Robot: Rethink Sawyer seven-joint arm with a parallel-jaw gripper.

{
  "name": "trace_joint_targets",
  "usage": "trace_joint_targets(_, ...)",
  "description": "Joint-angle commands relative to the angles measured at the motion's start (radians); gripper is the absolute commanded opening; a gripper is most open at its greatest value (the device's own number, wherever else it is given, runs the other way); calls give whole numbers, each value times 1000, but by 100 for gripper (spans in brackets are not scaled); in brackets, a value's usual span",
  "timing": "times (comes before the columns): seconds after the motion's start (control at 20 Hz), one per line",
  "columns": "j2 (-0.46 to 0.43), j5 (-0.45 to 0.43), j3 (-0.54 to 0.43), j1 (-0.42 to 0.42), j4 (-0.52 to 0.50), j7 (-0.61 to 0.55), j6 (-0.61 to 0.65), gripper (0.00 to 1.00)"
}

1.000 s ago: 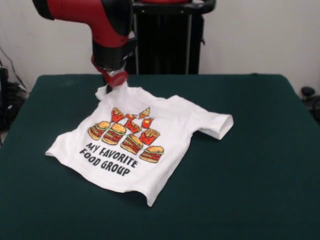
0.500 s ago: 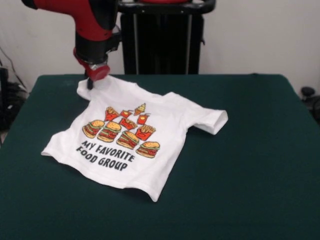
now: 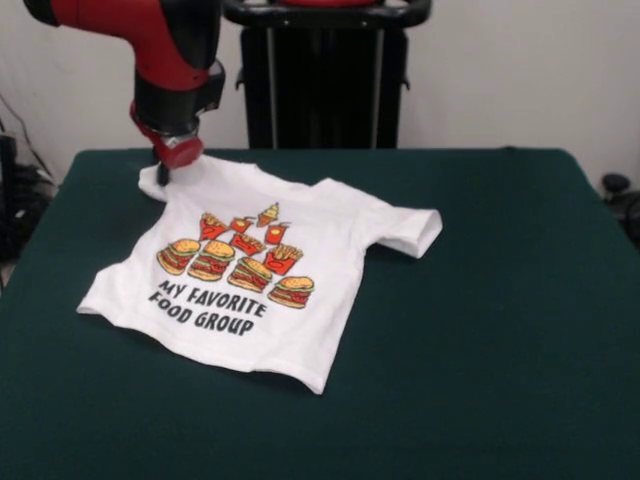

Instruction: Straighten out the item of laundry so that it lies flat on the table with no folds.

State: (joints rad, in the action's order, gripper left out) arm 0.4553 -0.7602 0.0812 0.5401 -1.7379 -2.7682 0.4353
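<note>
The small white T-shirt with burgers, fries, drinks and the black text "MY FAVORITE FOOD GROUP" lies on the dark green table, left of centre. Its body is spread out. The right-hand sleeve is folded and stands up a little. My gripper hangs from the red and black arm at the shirt's far left corner. It is shut on the far left sleeve and holds it slightly lifted off the table.
The robot's black pedestal stands behind the table's far edge. Dark items sit off the table's left side and a dark object off its right side.
My gripper has moved left and slightly away from the camera with the sleeve in it. The whole shirt has been dragged left across the table and its far side is more stretched out.
</note>
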Motion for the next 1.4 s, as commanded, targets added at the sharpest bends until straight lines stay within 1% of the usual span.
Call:
trace_joint_targets(0.05, -105, -38, -21, -21, 69, 4, -76, 0)
trace_joint_targets(0.25, -100, -29, -16, -19, 50, 7, -74, 0)
trace_joint_targets(0.35, -99, -23, -5, -23, 45, -14, -85, 0)
trace_joint_targets(0.4, -97, -27, -7, -20, 42, -9, -90, 100)
trace_joint_targets(0.5, -91, -21, -10, -18, 37, -9, -86, 100)
trace_joint_targets(0.55, -66, -14, -8, -26, 25, -7, -67, 100)
trace_joint_targets(0.65, 4, 3, 13, -55, -1, -6, -30, 100)
trace_joint_targets(0.75, 96, 20, 29, -76, -33, 34, 40, 100)
trace_joint_targets(0.85, 176, 47, 28, -72, -68, 71, 94, 100)
trace_joint_targets(0.95, 230, 66, 12, -56, -84, 110, 130, 100)
trace_joint_targets(1.05, 255, 67, -35, -14, -98, 160, 110, 100)
trace_joint_targets(1.1, 266, 64, -97, 40, -112, 221, 77, 100)
trace_joint_targets(1.15, 258, 73, -166, 98, -121, 262, 49, 100)
trace_joint_targets(1.2, 244, 77, -221, 137, -125, 293, 36, 100)
trace_joint_targets(1.25, 237, 87, -261, 160, -121, 311, 41, 100)
trace_joint_targets(1.4, 215, 95, -332, 190, -94, 303, 38, 100)
